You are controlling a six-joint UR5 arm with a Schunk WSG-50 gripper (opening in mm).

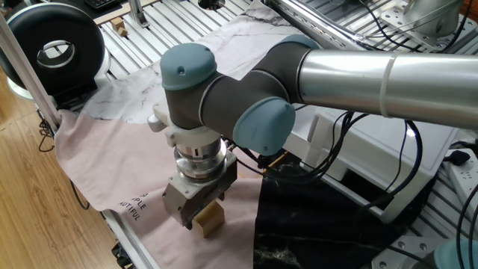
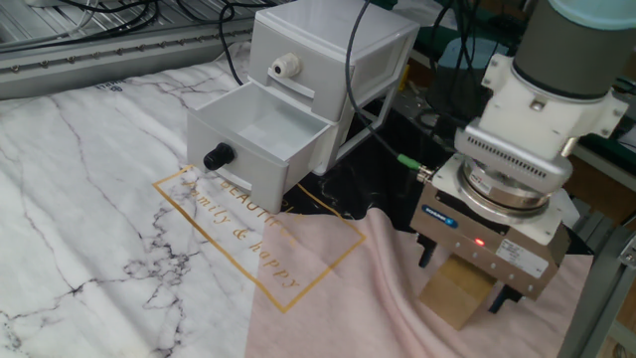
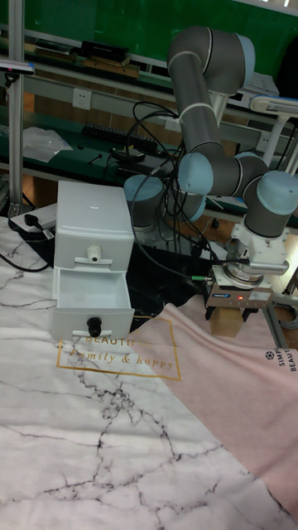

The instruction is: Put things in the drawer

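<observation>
The light-tan wooden cube (image 2: 455,298) rests on the pink cloth (image 2: 328,298), also seen under the wrist (image 1: 212,218) and from the front (image 3: 226,325). My gripper (image 2: 465,280) points straight down over it, with one dark finger on each side of the cube, and it looks open. In the tall view the gripper (image 3: 228,320) covers the cube's top. The white drawer (image 2: 243,149) with its black knob is pulled out of the white cabinet (image 2: 328,50), open and empty, to the left of the gripper. The drawer (image 3: 91,319) is the lower one.
The marble-print cloth (image 2: 89,199) with gold lettering covers the table in front of the drawer. A black cloth (image 1: 321,232) lies beside the pink one. Cables (image 2: 378,139) trail by the cabinet. A black round device (image 1: 52,48) stands at one table corner.
</observation>
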